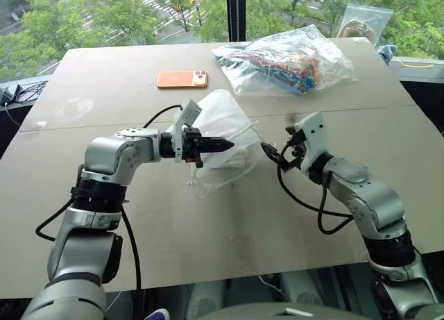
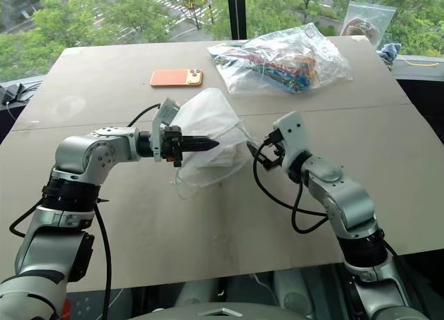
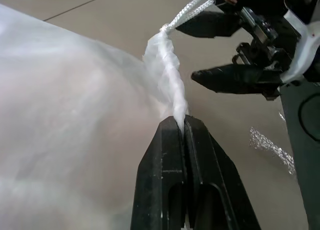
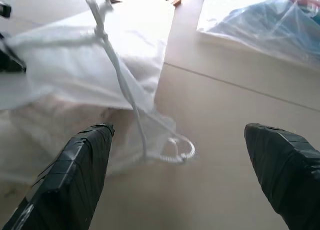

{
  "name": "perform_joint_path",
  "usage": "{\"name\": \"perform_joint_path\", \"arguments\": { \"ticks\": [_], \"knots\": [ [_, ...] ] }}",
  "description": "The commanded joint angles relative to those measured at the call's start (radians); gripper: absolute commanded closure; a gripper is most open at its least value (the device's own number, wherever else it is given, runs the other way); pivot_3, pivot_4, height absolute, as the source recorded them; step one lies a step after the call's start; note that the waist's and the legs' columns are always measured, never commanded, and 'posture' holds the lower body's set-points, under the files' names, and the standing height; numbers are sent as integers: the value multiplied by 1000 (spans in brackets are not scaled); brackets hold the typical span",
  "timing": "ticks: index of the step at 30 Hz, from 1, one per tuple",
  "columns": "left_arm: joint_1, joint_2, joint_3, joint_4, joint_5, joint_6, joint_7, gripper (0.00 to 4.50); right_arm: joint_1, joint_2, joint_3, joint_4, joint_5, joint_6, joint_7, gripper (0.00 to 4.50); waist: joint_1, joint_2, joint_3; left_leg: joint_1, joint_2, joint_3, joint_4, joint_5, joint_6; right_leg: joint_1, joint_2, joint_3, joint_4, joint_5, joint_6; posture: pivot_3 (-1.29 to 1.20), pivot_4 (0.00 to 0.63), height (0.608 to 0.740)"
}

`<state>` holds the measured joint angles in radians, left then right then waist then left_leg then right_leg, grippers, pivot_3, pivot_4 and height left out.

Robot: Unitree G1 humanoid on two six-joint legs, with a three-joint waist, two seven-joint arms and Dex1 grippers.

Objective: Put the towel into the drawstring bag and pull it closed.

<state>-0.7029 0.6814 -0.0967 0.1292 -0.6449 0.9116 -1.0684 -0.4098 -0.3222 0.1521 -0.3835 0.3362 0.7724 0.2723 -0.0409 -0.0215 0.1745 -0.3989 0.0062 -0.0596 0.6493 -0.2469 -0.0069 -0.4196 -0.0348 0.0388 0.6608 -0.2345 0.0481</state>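
bag neck pinched, cord lying loose

two black fingers of the left pincer (image 3: 182, 121) sit clenched on a twisted strip of thin white fabric at the neck of the drawstring bag (image 1: 223, 129), and a braided cord end (image 3: 192, 13) sticks out just past that twist. the bag itself rests around the middle of the desk (image 1: 104, 77), puffed up and leaning, with the left pincer coming at it from the robot's left side.

inside the lower part of the bag a paler, lumpy mass shows through the cloth; i take that to be the towel (image 4: 60, 125), already in, though the fabric blurs it and i can't be sure all of it is inside.

the right pincer (image 1: 277, 153) hangs just beside the bag on its other side, released, its fingers spread wide and holding nothing. below it a loop of cord (image 4: 175, 149) lies on the desk, touching the bag's edge.

as for handling: the pouch looks featherlight and limp, so it will drag along rather than resist a pull; it needs that anchoring pinch at the neck. the fabric is thin and probably slick, so a grip on cloth alone may slide. the cord is the better hold, and the loop on the desk looks like the obvious spot, though it lies flat and thin and may be fiddly to catch.

toward the far edge sit an orange phone (image 1: 182, 78) and a clear bag of colourful items (image 1: 284, 60), well apart from the work.
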Motion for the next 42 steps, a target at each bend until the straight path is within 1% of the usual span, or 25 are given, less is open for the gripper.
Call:
{"name": "perform_joint_path", "arguments": {
  "ticks": [1, 8, 12, 14, 17, 24, 29, 31, 35, 42],
  "knots": [
    [8, 38, 15, -35, 19, -19, -38, 4500, -26, -2, -2, 36, -63, -35, -21, 29, 3, 0, 0, -1, 0, 0, 0, 0, 0, 0, -1, 0, -1, 0, 0, 0, 150, 740],
    [65, 90, 13, -62, 50, -45, -91, 4500, -40, -6, 34, 109, -99, -12, 23, 29, -2, 0, 0, 0, 0, 0, 0, 0, 0, 0, 0, 0, 0, 0, 0, 0, 150, 740],
    [97, 97, 27, -91, 57, -40, -82, 4500, -47, -22, 89, 121, -88, 14, 111, 29, -2, 0, 0, 0, 0, 0, 0, 0, 0, 0, 0, 0, 0, 0, 0, 0, 150, 740],
    [106, 95, 35, -105, 54, -30, -72, 4500, -46, -21, 97, 112, -82, 24, 132, 29, -2, 0, 0, 0, 0, 0, 0, 0, 0, 0, 0, 0, 0, 0, 0, 0, 150, 740],
    [117, 93, 47, -120, 51, -21, -56, 4500, -44, -28, 75, 95, -66, 51, 153, 29, -1, 0, 0, 0, 0, 0, 0, 0, 0, 0, 0, 0, 0, 0, 0, 0, 150, 740],
    [140, 111, 53, -135, 54, -21, -54, 4500, -30, -98, -50, 38, 27, 144, 215, 29, 0, 0, 0, 0, 0, 0, 0, 0, 0, 0, -1, 0, 0, 0, 0, 0, 150, 740],
    [135, 117, 51, -133, 51, -19, -55, 4500, -13, -107, -67, -7, 83, 178, 250, 29, -2, 0, 0, 0, 0, 0, 0, 0, 0, 0, 0, 0, 1, 0, 0, 0, 150, 740],
    [132, 116, 50, -135, 50, -18, -54, 4500, -10, -110, -58, -17, 92, 187, 257, 29, -2, 0, 0, 0, 0, 0, 0, 0, 0, 0, 0, 0, 1, 0, 0, 0, 150, 740],
    [125, 112, 52, -143, 45, -11, -50, 4500, -12, -133, 0, 4, 47, 167, 260, 29, -1, 0, 0, 0, 0, 0, 1, 0, 0, 0, 0, 0, 1, 0, 0, 0, 150, 740],
    [135, 108, 58, -162, 39, 1, -40, 4500, -34, -131, 57, 47, 9, 138, 267, 29, -1, 0, 0, 0, 0, 0, 1, 0, 0, 0, 0, 0, 1, 0, 0, 0, 150, 740]
  ]
}}
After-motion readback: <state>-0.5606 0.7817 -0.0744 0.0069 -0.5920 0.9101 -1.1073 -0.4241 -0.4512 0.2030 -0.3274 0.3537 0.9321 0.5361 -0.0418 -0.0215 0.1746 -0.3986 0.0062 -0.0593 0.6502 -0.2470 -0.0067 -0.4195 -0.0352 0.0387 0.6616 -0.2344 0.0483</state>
